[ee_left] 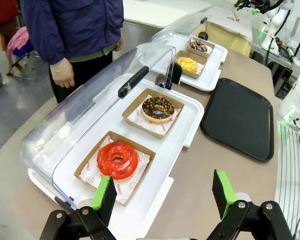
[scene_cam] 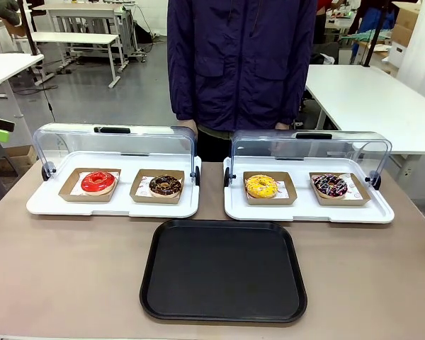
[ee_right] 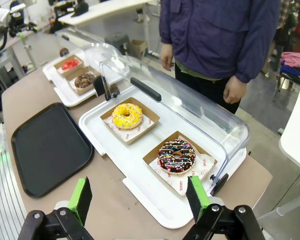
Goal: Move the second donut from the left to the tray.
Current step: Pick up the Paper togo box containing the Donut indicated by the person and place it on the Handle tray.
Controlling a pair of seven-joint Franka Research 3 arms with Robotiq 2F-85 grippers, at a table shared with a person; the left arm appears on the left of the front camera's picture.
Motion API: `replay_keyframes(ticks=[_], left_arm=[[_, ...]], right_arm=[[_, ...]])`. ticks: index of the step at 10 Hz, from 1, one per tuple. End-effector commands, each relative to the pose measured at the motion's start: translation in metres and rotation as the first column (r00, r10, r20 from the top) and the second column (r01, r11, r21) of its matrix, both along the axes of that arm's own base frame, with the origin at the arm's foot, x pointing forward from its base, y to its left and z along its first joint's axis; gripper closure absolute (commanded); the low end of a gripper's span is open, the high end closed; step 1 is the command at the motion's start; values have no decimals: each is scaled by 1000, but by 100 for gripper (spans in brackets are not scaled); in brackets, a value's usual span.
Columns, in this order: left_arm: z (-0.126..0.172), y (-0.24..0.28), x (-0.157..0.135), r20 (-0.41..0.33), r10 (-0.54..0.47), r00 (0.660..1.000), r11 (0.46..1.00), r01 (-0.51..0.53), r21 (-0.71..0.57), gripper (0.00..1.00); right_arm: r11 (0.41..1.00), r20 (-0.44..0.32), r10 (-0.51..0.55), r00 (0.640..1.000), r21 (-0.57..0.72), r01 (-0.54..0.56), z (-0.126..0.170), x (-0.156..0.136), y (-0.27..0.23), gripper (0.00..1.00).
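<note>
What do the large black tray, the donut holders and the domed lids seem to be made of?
Large flat black tray: probably plastic, matte, with a moulded raised rim. Shallow brown holder under the chocolate-frosted donut: likely cardboard, dull with folded walls. Clear domed lid: transparent plastic, glossy with reflections.

The left claw (ee_left: 164, 196) hangs with its green-padded fingers (ee_left: 104, 194) spread wide and holding nothing, over the near end of a white display tray (ee_left: 189, 125). On that tray sit two donuts in brown cardboard holders: a red-glazed donut (ee_left: 118, 159) nearest, and beyond it the chocolate donut with nut bits (ee_left: 158, 108). The clear lid (ee_left: 85, 110) stands swung open, with its black handle (ee_left: 133, 81) on top. Just beside this display tray, the black tray (ee_left: 238, 118) lies on the tabletop (ee_left: 200, 175). A second display tray (ee_left: 212, 80) farther off holds a yellow donut (ee_left: 186, 64) and a sprinkled donut (ee_left: 198, 46). A person's hand (ee_left: 63, 74) hangs behind the lid.
</note>
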State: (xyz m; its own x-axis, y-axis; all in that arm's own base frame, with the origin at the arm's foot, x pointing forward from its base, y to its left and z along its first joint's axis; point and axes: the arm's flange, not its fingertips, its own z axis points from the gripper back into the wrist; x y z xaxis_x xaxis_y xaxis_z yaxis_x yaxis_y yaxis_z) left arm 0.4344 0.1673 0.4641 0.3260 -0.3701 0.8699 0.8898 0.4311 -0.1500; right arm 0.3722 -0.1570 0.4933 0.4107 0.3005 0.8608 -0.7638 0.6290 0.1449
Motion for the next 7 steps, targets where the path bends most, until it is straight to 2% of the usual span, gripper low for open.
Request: replay_keyframes(ticks=[1,7], left_arm=[[1,0,0,9,-6,1000,1000,6,-11,0],[1,0,0,9,-6,1000,1000,6,-11,0]], right_arm=[[1000,38,8,999,13,-9,-1,4,0,0],[1000,38,8,999,13,-9,-1,4,0,0]])
